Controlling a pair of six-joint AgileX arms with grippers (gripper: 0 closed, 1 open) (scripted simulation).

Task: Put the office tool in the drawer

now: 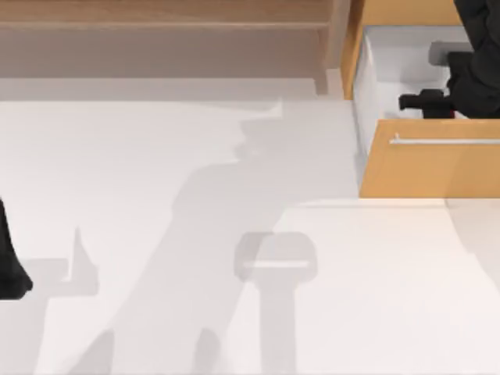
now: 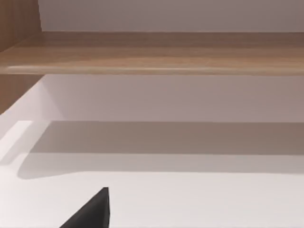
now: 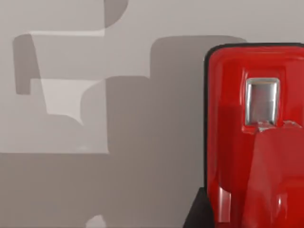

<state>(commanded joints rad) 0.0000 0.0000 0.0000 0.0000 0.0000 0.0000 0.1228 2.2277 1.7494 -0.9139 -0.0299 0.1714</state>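
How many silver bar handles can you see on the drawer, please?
1: the handle runs along the open drawer's orange-tan front, at the table's right in the top view. The right arm may hide other parts.

The white table [image 1: 156,234] stretches bare and pale across most of the top view, marked by soft grey shadows. Along its far edge stands a long brown wooden shelf [image 1: 156,31], resting on the surface and running from the left side towards the right. Beside it, at the far right corner, sits the drawer [image 1: 430,168], its orange-tan front with a thin silver handle [image 1: 445,141] pulled towards the near side, its white inner walls [image 1: 375,78] open to view from above. In the left wrist view, the shelf's board [image 2: 152,57] crosses above the white tabletop.
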